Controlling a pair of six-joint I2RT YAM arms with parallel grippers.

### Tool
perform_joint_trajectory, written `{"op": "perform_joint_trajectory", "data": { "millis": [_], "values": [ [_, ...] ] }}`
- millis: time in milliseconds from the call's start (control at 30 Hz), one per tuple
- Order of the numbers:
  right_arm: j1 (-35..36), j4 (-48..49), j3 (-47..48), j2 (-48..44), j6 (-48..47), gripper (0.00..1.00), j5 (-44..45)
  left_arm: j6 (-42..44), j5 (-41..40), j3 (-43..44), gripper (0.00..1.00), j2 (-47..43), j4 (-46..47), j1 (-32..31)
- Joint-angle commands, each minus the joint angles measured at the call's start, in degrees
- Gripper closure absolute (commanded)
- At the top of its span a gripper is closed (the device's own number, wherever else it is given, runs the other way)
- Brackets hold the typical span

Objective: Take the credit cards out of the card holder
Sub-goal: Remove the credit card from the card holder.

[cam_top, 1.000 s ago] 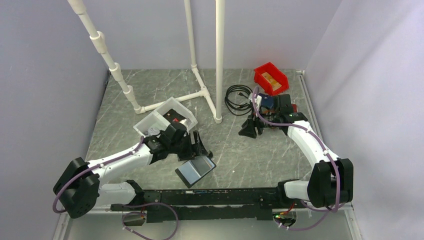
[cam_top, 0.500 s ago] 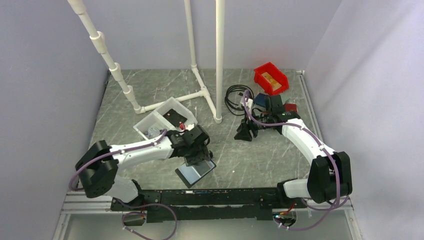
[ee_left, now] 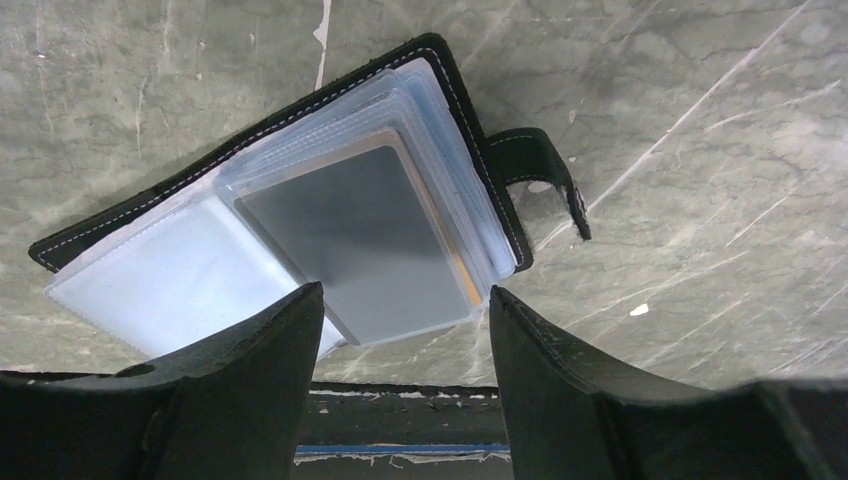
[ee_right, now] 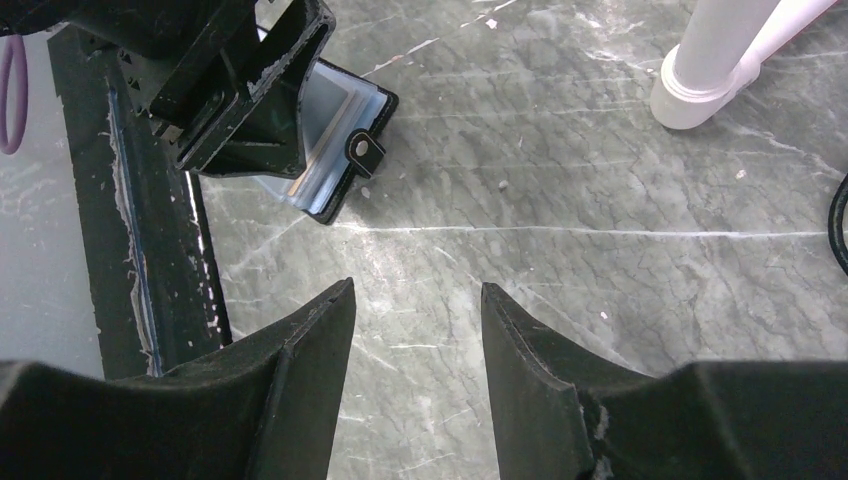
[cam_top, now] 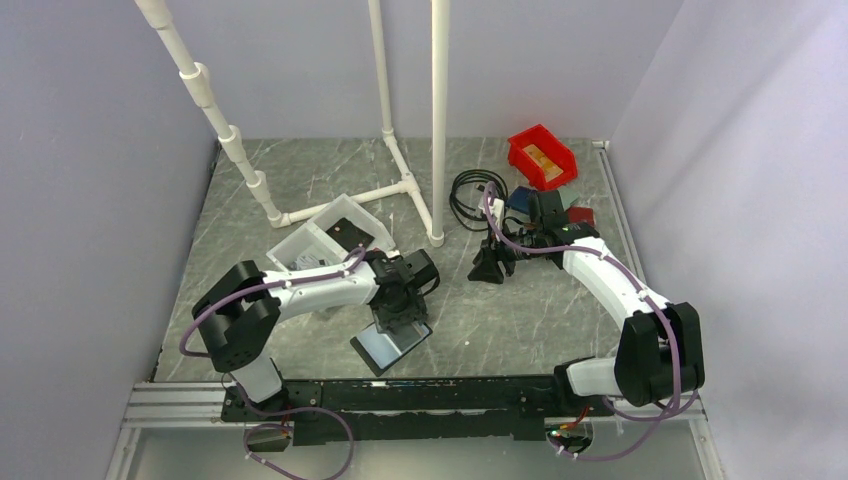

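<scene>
A red bin (cam_top: pixel 541 157) sits at the grey marbled worktop's (cam_top: pixel 520 320) far right corner. A coiled black cable (cam_top: pixel 458 205) lies nearby, beside white pipes (cam_top: pixel 438 120).

I see the card holder (cam_top: pixel 382 348) lying open on the table (cam_top: pixel 300 180), nearer the arm bases and a little left of the tall white pipe (cam_top: pixel 439 120), with the left gripper (cam_top: pixel 400 318) poised over its far edge. The right gripper (cam_top: pixel 492 266) hovers just right of the pipe's foot. A clear tub (cam_top: pixel 330 235) sits left of the pipe, and I make out a coiled black cable (cam_top: pixel 470 200) and a red bin (cam_top: pixel 541 158) beyond it to the right.
</scene>
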Motion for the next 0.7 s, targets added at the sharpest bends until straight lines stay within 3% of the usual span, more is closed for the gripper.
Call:
{"op": "perform_joint_trajectory", "data": {
  "millis": [0,667],
  "values": [
    [0.17,-0.39,2.33,-0.98,-1.46,0.48,-0.49,-1.52,-2.01,1.45,0.33,0.23,-1.61,-0.77],
    [0.35,-0.55,2.33,-0.59,-1.53,0.48,-0.58,-2.6,-5.43,5.45,0.32,3.55,-6.77,-2.85]
  ]
}}
